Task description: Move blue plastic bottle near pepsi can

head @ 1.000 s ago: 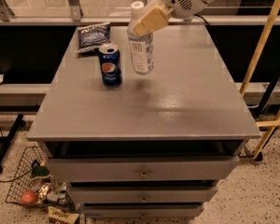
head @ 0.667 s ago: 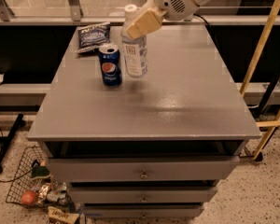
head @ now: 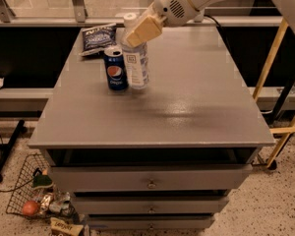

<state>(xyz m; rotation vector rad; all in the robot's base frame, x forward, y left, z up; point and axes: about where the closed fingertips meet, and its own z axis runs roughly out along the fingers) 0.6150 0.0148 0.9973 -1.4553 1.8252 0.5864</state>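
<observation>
The job looks nearly finished. The bottle [head: 136, 65] stands upright just to the right of the can [head: 116, 69], so close that the two seem to touch or almost touch along their sides. Its white cap rises well above the can's silver top. That already counts as near, I think. What I judge is left is to make sure the base sits flat, let go, and draw back without knocking either one over. I cannot tell for certain whether the bottle's base rests on the grey cabinet [head: 196, 107] top or hangs a hair above it, though it sits about level with the can's base.

My gripper [head: 138, 31] is above and a little right of the can, up at the bottle's shoulder. It is closed on the bottle, and the tan pad [head: 145, 28] I can see lies slantwise across the upper part, just under the cap. The other side of the grip is hidden behind the bottle. My arm [head: 187, 1] comes in from the right of the can and behind it, sloping down to the bottle, with the white wrist housing held high over the back of the top.

The dark snack bag [head: 97, 37] lies behind the can, a little to its left, apart from both and clear of my path out.
</observation>
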